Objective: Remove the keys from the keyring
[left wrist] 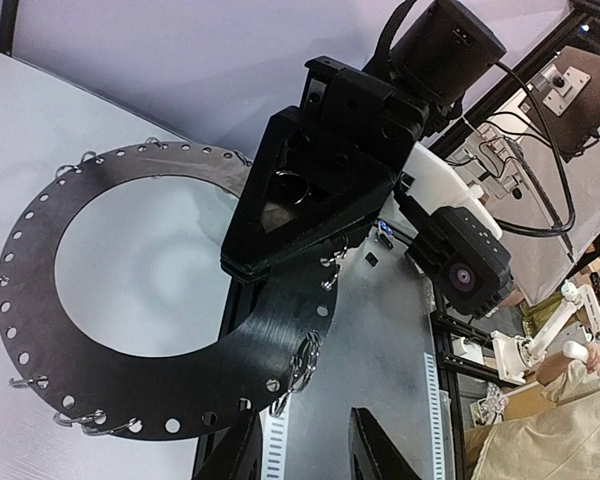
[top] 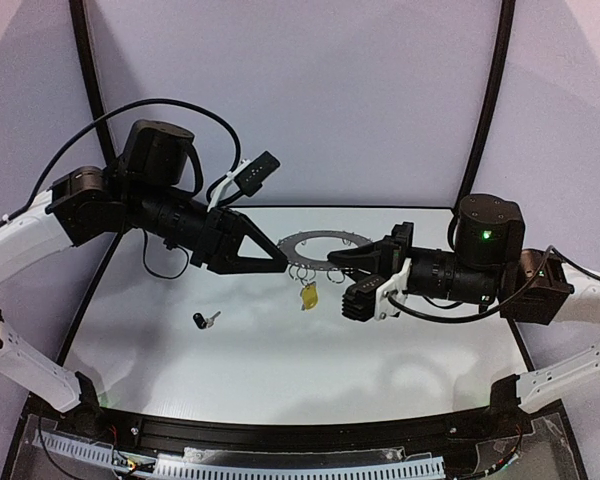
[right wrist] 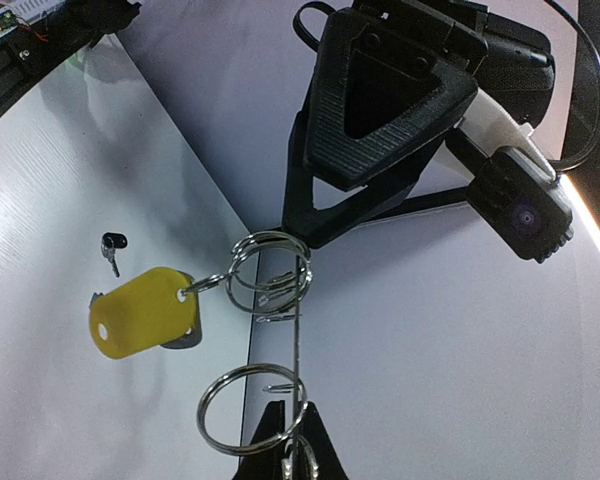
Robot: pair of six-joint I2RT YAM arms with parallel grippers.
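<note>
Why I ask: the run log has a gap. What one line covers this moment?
right pincer: shut on keyring | left pincer: at rim loop, grip unclear | yellow key: hanging off keyring | black key: on table

tbl (top: 380,350): white, flat | backdrop (top: 330,90): pale, curved | cable duct (top: 310,467): near edge

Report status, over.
Right gripper shut on keyring rim. Left gripper at wire loops, grip unclear. Yellow key hangs from a loop; black key loose on table. Nothing blocking.
</note>
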